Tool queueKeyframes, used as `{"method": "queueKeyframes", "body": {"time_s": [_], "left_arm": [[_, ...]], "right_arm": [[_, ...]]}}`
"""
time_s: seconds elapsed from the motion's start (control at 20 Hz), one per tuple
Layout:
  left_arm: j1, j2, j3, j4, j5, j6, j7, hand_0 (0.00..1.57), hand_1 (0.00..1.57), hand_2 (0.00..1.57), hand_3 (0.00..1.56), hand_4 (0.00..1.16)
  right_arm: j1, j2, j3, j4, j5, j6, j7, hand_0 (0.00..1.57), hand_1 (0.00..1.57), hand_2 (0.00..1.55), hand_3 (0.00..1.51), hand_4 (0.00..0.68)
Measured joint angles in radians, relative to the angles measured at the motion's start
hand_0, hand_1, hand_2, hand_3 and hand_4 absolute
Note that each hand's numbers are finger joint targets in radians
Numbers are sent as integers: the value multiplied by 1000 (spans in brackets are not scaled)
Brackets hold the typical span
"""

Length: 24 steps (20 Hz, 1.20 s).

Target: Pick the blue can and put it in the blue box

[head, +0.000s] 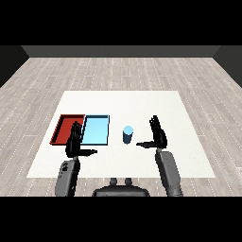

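White table (142, 101) on grey plank floor (118, 71) holds the blue can (127, 134) between spread-fingered left hand (73, 143) and right hand (159, 133).

Two trays side by side on the table (142, 101), left of centre; the outer tray (60, 128) touching the inner tray (97, 130) along one edge. Left hand (74, 142) over the near edge where the two meet, seemingly above rather than resting on them. Can (127, 134) upright on the table, right of the inner tray, apart from it. Right hand (158, 134) just right of the can, thumb reaching toward it, not touching.
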<state>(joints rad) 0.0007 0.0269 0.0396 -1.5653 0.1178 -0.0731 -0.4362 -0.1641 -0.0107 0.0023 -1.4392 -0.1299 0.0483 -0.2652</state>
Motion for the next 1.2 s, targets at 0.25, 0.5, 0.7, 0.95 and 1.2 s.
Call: {"method": "queueKeyframes", "body": {"time_s": [0.25,0.5,0.7,0.95,1.2], "left_arm": [[16,2,-5,-34,12,-12,17,0,0,0,0,0],[3,8,9,-13,21,-18,9,0,0,0,0,0],[-10,1,14,12,18,-8,-10,0,0,0,0,0],[-12,14,32,3,43,-23,-3,0,0,0,0,0],[-13,15,39,20,49,-31,-21,0,0,0,0,0]], "right_arm": [[-43,-3,-19,75,-27,15,12,0,0,0,0,0],[-78,5,-11,135,-48,-7,16,0,0,0,0,0],[-73,8,38,187,-86,-57,-22,0,0,0,0,0],[-97,8,44,257,-106,-64,-39,0,0,0,0,0],[-140,1,49,357,-137,-63,-75,0,0,0,0,0]]}}
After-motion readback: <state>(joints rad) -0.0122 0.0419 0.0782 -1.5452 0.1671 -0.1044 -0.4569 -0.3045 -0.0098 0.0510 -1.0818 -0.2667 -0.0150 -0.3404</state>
